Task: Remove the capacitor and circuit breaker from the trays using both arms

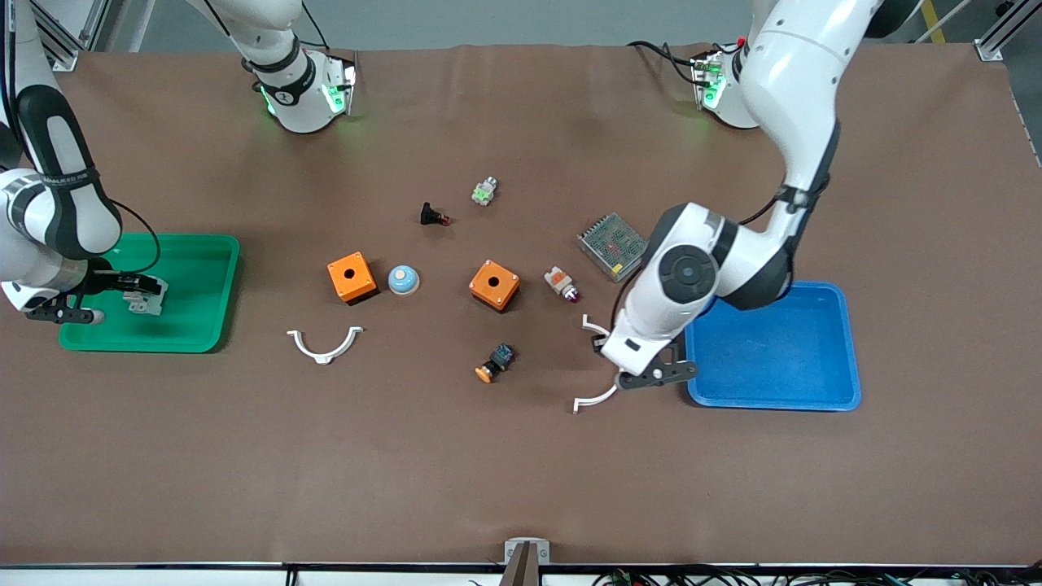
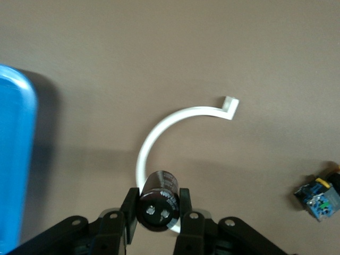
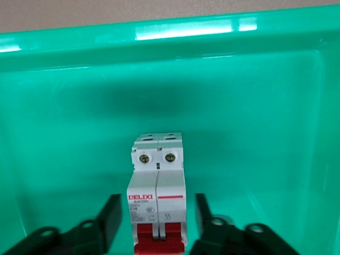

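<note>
Front view: left gripper [image 1: 643, 376] over bare table beside blue tray [image 1: 847, 358], above white curved bracket [image 1: 593, 400]. Right gripper [image 1: 134, 295] low in green tray [image 1: 203, 334], at circuit breaker [image 1: 143, 299].

Left wrist view: jaws clamped on capacitor [image 2: 158, 201]; small, rigid, smooth cylinder, likely slippery; side grip suits. Blue-yellow button [image 2: 319, 195] at 3 o'clock.

Right wrist view: fingers [image 3: 109, 222] flank breaker's sides, gaps visible, not gripping. Stiff, light block; flat sides suit grasp. Tray walls leave lift clear.
</note>
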Motion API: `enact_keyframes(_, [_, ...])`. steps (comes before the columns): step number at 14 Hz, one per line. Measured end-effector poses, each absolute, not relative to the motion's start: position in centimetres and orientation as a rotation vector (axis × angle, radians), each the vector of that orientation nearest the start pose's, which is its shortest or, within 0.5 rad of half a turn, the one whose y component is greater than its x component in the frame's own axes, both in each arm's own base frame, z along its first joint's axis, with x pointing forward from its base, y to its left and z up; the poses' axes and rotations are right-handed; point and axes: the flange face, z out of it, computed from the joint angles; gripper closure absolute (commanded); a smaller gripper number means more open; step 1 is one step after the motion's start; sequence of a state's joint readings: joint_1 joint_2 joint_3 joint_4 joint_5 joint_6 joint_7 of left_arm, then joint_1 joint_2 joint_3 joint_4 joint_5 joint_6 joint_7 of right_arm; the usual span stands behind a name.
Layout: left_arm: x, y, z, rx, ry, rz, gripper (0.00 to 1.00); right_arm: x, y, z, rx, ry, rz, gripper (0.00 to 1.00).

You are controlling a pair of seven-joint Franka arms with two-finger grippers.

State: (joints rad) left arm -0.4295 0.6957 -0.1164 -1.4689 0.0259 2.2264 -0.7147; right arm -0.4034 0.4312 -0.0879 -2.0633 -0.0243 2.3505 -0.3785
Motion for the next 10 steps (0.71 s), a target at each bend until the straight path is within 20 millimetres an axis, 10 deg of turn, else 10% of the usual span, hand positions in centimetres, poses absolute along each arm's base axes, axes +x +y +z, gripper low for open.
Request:
enact_keyframes(6, [61.7,-40.3,22.0,-3.216,-0.377,-0.032,0.94,51.5,-26.6,21.9,-3.120,0.118,0.226,0.74])
enact_keyframes(7, [61.7,-40.2,21.1,-3.216,-0.381,-0.033,0.74,51.9,-26.2,22.7,-3.114,0.103,0.240,0.74])
enact_keyframes(9, [62.1,-39.8,20.4,-3.211,-0.392,-0.036,0.03,53.1,-24.6,26.4,-3.094,0.063,0.296,0.74])
enact_keyframes(10, [62.4,-39.6,20.7,-3.212,-0.399,-0.047,0.00,53.8,-23.5,29.3,-3.084,0.052,0.326,0.74])
